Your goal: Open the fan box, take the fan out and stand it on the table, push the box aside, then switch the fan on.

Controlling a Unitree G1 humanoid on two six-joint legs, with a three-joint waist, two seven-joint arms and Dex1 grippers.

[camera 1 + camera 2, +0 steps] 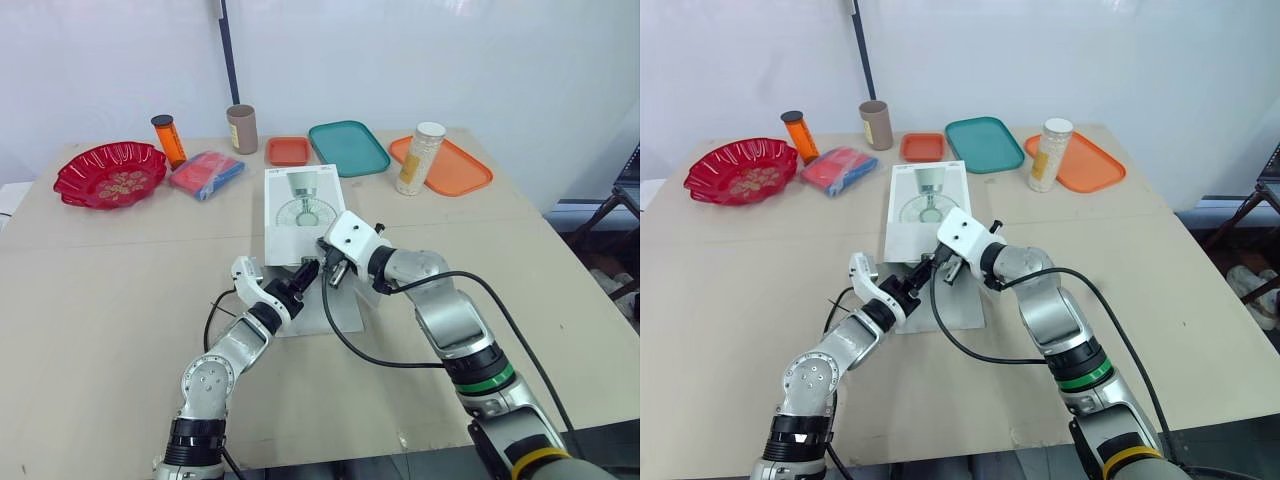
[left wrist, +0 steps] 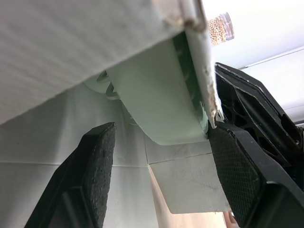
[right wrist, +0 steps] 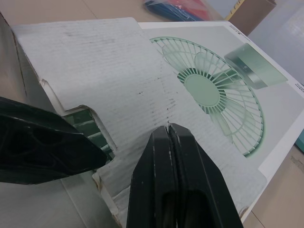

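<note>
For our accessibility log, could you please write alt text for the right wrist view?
The right gripper, fingers shut, sits at the opened flap of the fan box, which bears a fan picture. The left gripper is beside the opening, where the fan shows.

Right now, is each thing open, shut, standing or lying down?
fan box, lying flat, end flap open
fan, inside the box, at its open end
left gripper, open at the box mouth
right gripper, shut, over the end flap
bead jar, upright beside the orange tray

Tray (image 1: 349, 148) behind box (image 1: 300, 212), bowl (image 1: 75, 166) left
</note>
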